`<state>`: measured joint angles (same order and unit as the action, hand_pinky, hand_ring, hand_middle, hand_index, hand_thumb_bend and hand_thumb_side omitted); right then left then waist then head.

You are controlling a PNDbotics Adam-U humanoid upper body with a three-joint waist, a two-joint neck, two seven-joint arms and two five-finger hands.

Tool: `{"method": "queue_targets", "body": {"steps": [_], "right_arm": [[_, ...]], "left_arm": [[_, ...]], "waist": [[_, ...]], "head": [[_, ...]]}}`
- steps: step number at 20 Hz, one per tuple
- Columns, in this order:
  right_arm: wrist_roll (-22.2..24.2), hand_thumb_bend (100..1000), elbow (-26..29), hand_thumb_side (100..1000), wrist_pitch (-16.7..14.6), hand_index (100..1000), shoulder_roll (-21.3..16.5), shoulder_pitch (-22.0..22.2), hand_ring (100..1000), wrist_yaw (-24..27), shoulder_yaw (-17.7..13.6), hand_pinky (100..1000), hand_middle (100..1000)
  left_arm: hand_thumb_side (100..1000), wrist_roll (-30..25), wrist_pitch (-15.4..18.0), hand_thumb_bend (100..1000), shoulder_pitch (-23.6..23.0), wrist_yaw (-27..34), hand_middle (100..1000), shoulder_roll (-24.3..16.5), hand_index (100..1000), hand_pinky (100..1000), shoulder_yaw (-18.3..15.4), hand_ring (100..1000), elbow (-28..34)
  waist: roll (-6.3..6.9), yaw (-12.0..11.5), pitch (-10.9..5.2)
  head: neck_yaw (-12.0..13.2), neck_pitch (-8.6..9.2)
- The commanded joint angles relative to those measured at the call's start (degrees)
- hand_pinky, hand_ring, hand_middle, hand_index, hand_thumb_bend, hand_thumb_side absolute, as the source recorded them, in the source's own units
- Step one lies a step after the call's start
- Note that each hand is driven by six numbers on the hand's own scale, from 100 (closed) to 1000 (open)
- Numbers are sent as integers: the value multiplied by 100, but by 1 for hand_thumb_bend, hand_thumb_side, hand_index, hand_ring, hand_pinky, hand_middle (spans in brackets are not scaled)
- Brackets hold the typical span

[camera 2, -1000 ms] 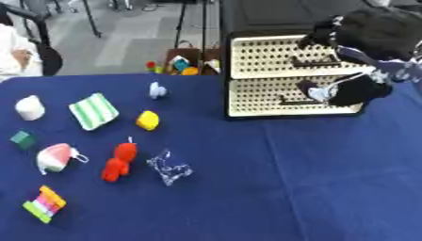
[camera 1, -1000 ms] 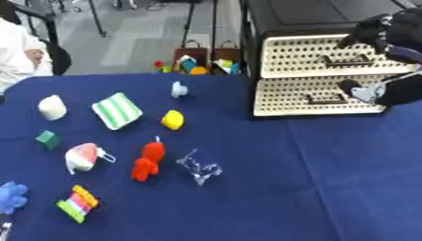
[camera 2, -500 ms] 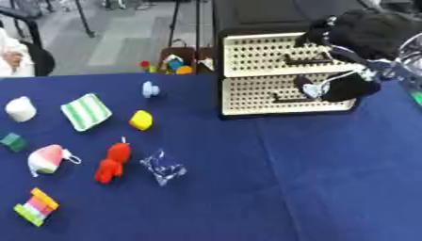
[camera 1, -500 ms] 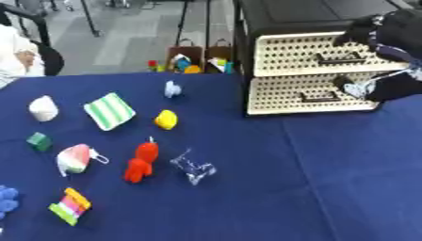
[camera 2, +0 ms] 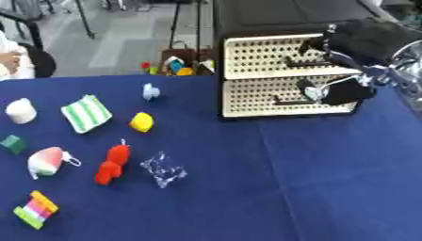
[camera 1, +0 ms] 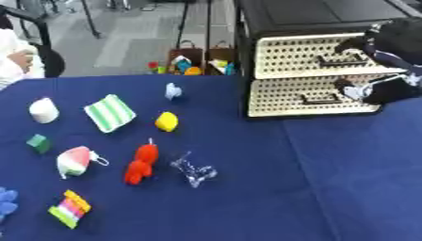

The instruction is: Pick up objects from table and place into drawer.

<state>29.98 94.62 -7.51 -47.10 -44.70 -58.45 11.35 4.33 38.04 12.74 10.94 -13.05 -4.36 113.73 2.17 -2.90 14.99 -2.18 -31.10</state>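
Note:
A black cabinet with two cream perforated drawers (camera 1: 305, 70) stands at the table's back right, and both drawers look closed. My right hand (camera 2: 356, 43) hangs in front of it, dark fingers (camera 2: 316, 44) by the upper drawer's handle (camera 2: 290, 60) and another part low by the lower drawer. On the blue cloth to the left lie a striped green cloth (camera 1: 109, 113), a yellow lump (camera 1: 166, 121), a red toy (camera 1: 142, 162), a clear crumpled piece (camera 1: 193, 170), a pink-and-white plush (camera 1: 74, 161) and a rainbow block (camera 1: 69, 208). My left hand does not show.
A white lump (camera 1: 43, 110), a green block (camera 1: 38, 143), a pale blue thing (camera 1: 172, 90) and a blue plush (camera 1: 5, 207) also lie at the left. Bags of toys (camera 1: 194, 63) stand on the floor beyond the table's far edge.
The whole picture has shifted, so the camera moved. My right hand stays in front of the drawers; the things on the cloth have not moved.

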Motion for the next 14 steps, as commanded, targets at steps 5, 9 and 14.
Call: {"method": "queue_targets", "body": {"steps": [5,9,14], "right_arm": [[-262,294,-163,586,86,839,-68,-133,161,-102,-60,100,100],[-327,297,-411,581,122,841,-21,-199,165,-150,-72,100,100],[-346,301,-723,592,121,838,40,-256,167,-183,-82,100,100]], "left_arm": [[881,-28,-4,137,82,-32,746,-25,892,631,23,800,86],[882,-34,-5,131,80,-38,745,-18,892,630,31,800,86],[889,-39,-4,128,82,-49,745,-2,892,630,38,800,86]], "waist": [[-15,-27,-55],[-11,-48,-46],[-5,-80,-14]], "head": [[-4,91],[-17,123],[-37,162]]}}
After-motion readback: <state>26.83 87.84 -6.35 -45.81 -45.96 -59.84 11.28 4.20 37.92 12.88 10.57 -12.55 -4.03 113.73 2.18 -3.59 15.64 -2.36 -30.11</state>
